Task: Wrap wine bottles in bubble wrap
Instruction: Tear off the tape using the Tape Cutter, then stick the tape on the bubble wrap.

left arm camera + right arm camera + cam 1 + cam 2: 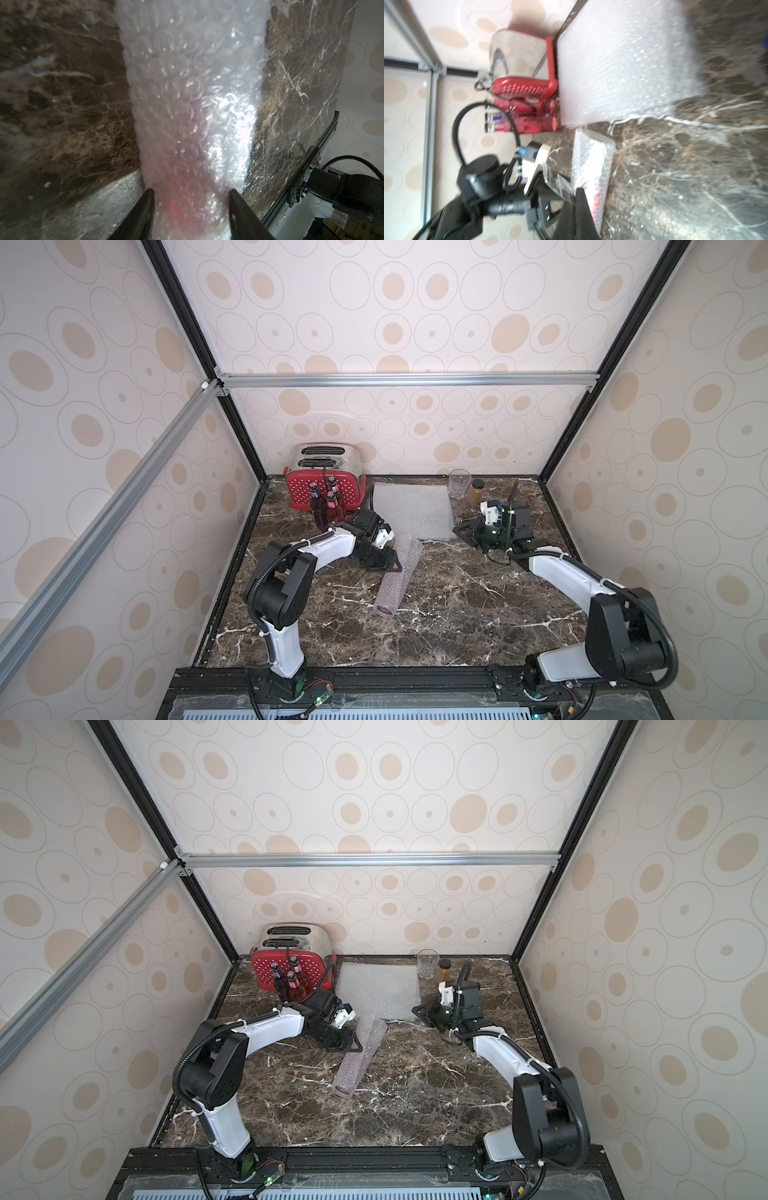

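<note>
Unrolling is threatening: your left pincer (pixel 190 194) is gripping the translucent bubble-wrap roll (pixel 392 585) hiding a red-liquid glass bottle (pixel 384 609), mid-frame on the dark marble table (pixel 457 614); lifting could be loosening its flap. Your right pincer (pixel 459 529) is sitting closed right of centre.

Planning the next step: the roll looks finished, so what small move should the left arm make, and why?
Probably slide the wrapped bottle toward the table's front, clear of the bubble wrap sheets. The left pincer clasps it, its far end lies by the sheets, and three wine bottles stand unwrapped.
</note>
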You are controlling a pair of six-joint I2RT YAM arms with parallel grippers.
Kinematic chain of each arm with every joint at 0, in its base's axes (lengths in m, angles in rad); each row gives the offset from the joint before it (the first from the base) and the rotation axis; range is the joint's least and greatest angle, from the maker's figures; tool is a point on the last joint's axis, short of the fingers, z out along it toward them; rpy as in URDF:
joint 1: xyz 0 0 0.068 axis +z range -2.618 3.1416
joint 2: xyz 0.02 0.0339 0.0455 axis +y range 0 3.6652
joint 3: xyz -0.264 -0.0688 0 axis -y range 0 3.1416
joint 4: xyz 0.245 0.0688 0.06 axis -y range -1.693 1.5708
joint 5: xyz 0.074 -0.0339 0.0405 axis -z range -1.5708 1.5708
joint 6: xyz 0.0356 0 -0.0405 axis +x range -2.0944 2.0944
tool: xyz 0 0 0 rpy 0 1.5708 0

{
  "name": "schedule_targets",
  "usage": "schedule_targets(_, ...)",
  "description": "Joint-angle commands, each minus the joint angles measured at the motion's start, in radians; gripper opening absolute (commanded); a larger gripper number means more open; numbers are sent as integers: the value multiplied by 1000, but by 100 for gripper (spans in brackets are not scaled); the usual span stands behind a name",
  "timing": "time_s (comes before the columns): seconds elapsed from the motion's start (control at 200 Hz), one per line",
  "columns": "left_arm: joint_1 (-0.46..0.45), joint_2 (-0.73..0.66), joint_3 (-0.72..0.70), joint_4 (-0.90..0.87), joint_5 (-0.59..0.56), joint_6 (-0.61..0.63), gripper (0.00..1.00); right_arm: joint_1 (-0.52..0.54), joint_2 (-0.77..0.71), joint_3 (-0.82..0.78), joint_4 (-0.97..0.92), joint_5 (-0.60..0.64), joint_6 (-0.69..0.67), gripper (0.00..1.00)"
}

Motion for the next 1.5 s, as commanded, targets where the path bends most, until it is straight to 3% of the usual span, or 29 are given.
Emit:
schedule_targets(0.0,-3,18,-19,-73,-66,11,55,104,-24,62,-392,-120,-326,0)
schedule_targets(0.14,-5,24,-13,-76,-59,14,55,216,7,64,-435,-216,-393,0)
schedule_targets(0.451,-7,24,-8,-83,-53,26,54,405,239,192,-510,-219,-486,0)
schedule_targets(1.017,-7,12,-18,-80,-58,33,55,406,519,362,-538,-161,-504,0)
schedule_targets(1.353,-7,14,-16,-79,-58,31,55,387,585,391,-543,-145,-486,0)
schedule_targets(1.493,-7,16,-16,-80,-59,31,55,387,594,395,-518,-140,-456,5)
